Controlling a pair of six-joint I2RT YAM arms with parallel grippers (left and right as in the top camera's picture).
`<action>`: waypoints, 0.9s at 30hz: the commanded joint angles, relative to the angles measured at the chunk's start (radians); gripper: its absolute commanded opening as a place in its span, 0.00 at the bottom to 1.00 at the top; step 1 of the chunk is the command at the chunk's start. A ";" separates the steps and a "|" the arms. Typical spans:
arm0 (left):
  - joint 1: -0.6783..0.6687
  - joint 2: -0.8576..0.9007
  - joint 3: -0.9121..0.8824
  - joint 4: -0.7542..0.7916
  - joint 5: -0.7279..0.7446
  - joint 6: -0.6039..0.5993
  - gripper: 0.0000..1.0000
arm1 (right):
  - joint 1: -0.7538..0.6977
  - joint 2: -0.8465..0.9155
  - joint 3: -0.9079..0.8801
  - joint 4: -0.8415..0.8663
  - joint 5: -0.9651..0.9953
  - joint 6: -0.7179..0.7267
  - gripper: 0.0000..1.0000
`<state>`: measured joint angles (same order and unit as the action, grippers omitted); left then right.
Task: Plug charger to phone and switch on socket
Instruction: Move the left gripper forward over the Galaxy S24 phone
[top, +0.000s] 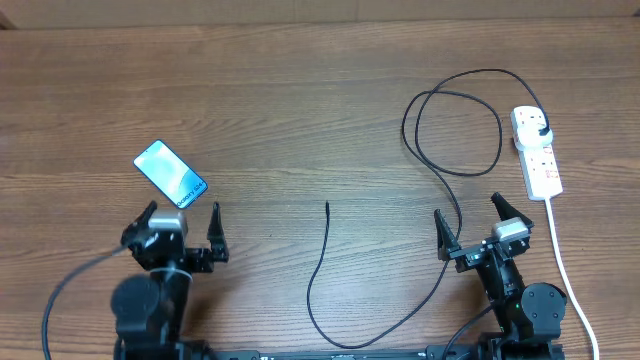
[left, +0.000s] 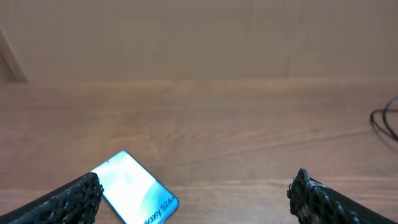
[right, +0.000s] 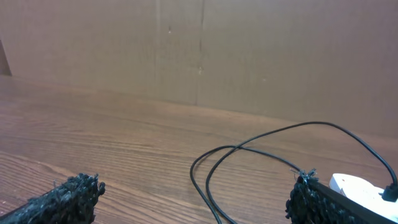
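— Nearest to us, how does the left claw stand?
— We see it spread wide over the table, with nothing between its fingers.
— And the right claw?
— The same: wide open and empty. The charger runs just beside its inner finger; we cannot tell whether they touch.
— Where does the charger's free end lie?
— On the bare wood between our two arms, slim tip pointing away from us. The cable drops back toward us from there, curves right along the near edge and climbs past the right claw.
— The phone?
— Just beyond the left claw, flat, cyan screen up, turned on a diagonal. It lies well apart from the charger tip.
— Farther out?
— We follow the cable into a loose loop beyond the right claw, ending in a black plug that sits on the far end of the socket.
— And the socket itself?
— At the far right, lying lengthwise away from us. Its white cord trails back toward us along the outer side of the right arm. The switches are too small for us to read.
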<state>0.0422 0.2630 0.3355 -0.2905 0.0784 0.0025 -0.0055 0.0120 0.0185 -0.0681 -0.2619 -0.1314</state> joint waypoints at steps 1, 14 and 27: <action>0.010 0.130 0.100 -0.018 -0.007 0.020 1.00 | 0.005 -0.009 -0.011 0.006 0.006 -0.001 1.00; 0.010 0.578 0.483 -0.241 -0.020 -0.005 1.00 | 0.005 -0.009 -0.011 0.006 0.006 -0.001 1.00; 0.010 0.835 0.620 -0.368 0.079 -0.025 1.00 | 0.005 -0.009 -0.011 0.006 0.006 -0.001 1.00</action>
<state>0.0441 1.0737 0.9249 -0.6552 0.0830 -0.0124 -0.0055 0.0120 0.0185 -0.0677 -0.2623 -0.1310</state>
